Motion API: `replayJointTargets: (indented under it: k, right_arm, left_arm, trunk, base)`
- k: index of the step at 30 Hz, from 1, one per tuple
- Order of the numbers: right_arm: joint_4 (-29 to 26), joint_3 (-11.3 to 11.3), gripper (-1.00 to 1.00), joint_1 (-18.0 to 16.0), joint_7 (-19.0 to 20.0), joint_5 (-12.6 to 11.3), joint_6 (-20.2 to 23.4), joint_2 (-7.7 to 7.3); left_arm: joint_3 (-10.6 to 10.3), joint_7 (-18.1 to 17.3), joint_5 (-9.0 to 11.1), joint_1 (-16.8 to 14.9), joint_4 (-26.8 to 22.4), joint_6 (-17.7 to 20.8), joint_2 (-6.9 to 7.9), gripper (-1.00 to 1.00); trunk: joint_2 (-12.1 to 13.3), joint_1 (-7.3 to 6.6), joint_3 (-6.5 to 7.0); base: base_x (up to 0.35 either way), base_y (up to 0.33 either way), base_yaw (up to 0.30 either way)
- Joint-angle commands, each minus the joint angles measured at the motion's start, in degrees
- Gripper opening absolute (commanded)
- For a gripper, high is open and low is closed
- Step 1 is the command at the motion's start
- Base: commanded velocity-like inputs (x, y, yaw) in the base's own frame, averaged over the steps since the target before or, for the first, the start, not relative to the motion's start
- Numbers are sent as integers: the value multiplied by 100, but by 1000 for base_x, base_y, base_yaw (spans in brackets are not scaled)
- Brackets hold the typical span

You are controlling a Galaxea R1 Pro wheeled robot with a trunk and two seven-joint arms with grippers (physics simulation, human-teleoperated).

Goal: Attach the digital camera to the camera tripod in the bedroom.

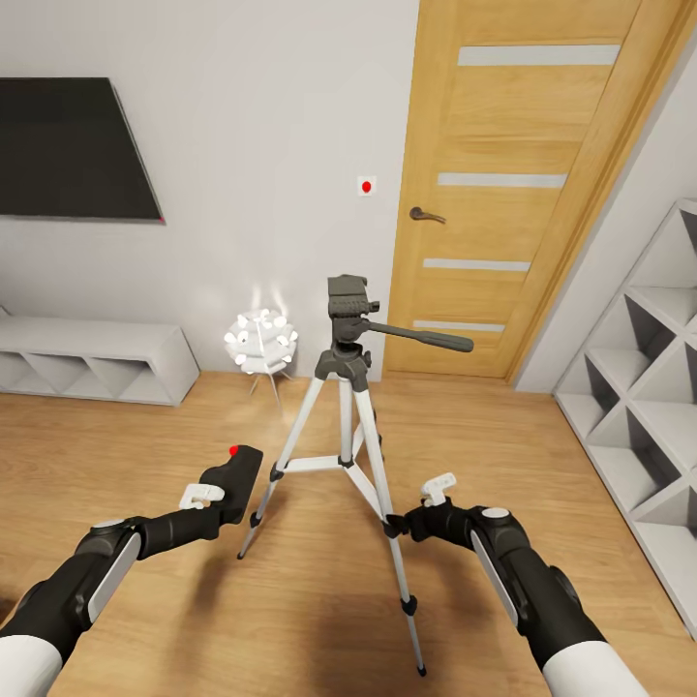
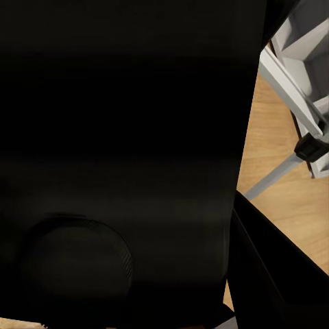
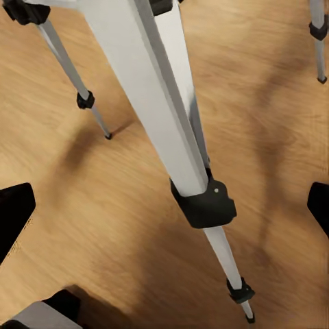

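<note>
The camera tripod (image 1: 347,387) stands on the wood floor in the middle of the bedroom, its dark grey head (image 1: 348,300) bare on top and its pan handle (image 1: 426,339) pointing right. My left gripper (image 1: 225,492) is shut on the digital camera (image 1: 237,469), a black block with a red dot, held low to the left of the tripod's legs. Up close, the camera's black body (image 2: 123,137) is dark, with a tripod leg (image 2: 291,75) beside it. My right gripper (image 1: 400,528) is open at the black joint (image 3: 204,204) of the front leg, fingertips (image 3: 15,218) wide on either side.
A white spiky floor lamp (image 1: 261,344) glows behind the tripod. The oak door (image 1: 503,194) is shut at the back right, and white cube shelves (image 1: 639,407) line the right wall. A black TV (image 1: 73,150) hangs over a low white shelf (image 1: 87,358) on the left.
</note>
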Motion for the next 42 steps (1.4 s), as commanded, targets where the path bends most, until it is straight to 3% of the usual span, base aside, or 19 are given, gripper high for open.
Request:
replayJointTargets:
  k: [1, 27, 36, 42]
  right_arm:
    - [-29, 8, 100, -4, 36, 36, 22, -3]
    - [-130, -9, 100, -2, 64, 42, -101, 11]
    - [-129, -21, 100, -2, 81, 17, -741, 10]
    - [-118, -17, 100, -2, 138, -21, -857, 5]
  left_arm:
    - [-14, 0, 51, -4, -5, 40, 5, -100]
    - [-14, 0, 51, -6, -24, 40, 3, -100]
    - [-16, -5, 51, -7, -25, 40, 3, -100]
    - [-18, -6, 49, -4, -29, 40, 5, -100]
  trunk:
    - [-11, 3, -11]
    - [-11, 3, -11]
    - [-11, 3, -11]
    - [-11, 3, -11]
  base:
    - [0, 0, 0]
    - [0, 0, 0]
    - [0, 0, 0]
    - [0, 0, 0]
